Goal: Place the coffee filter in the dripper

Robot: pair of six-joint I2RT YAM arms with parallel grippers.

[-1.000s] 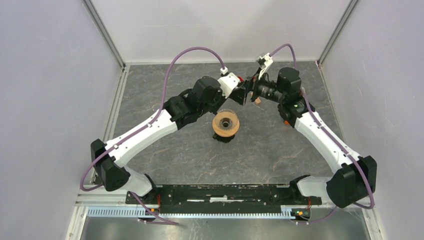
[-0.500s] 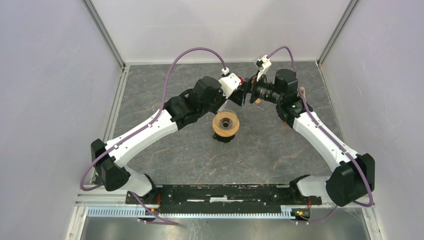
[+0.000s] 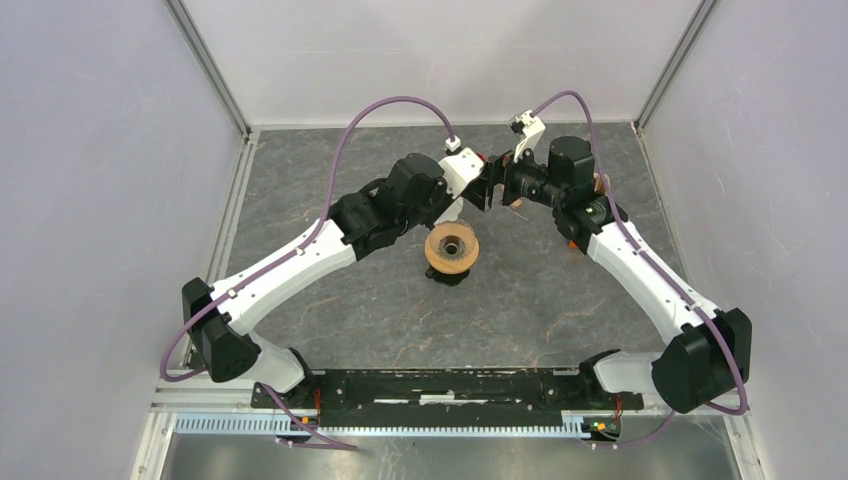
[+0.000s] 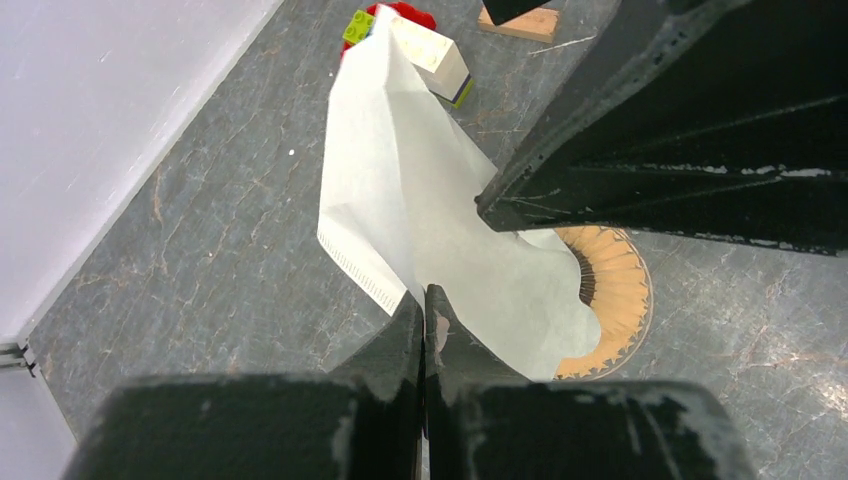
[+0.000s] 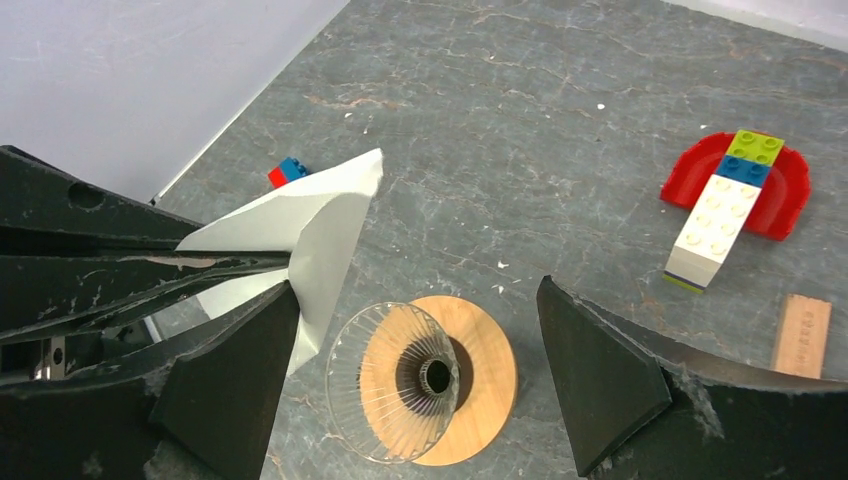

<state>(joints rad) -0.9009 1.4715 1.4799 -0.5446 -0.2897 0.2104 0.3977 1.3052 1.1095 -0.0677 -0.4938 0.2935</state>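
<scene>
**Top external view.** My left gripper (image 3: 476, 194) and my right gripper (image 3: 500, 186) meet tip to tip above the far half of the grey marbled table (image 3: 350, 300). The clear ribbed glass dripper (image 3: 452, 248), with its round tan wooden collar, stands upright on the table just on the near side of them.

**Left wrist view.** My left fingers are pressed together, pinching one edge of the thin white paper coffee filter (image 4: 410, 190). The filter hangs in the air, partly opened, and covers part of the tan collar below. One black right finger (image 4: 690, 130) ends at the paper's side; I cannot tell whether it touches.

**Right wrist view.** My right jaws stand wide apart and hold nothing. The dripper lies below the gap between them. The filter is beside the funnel rim, not in it. A white studded brick (image 5: 715, 230) lies across a red arched block (image 5: 790, 195), well apart.
</scene>
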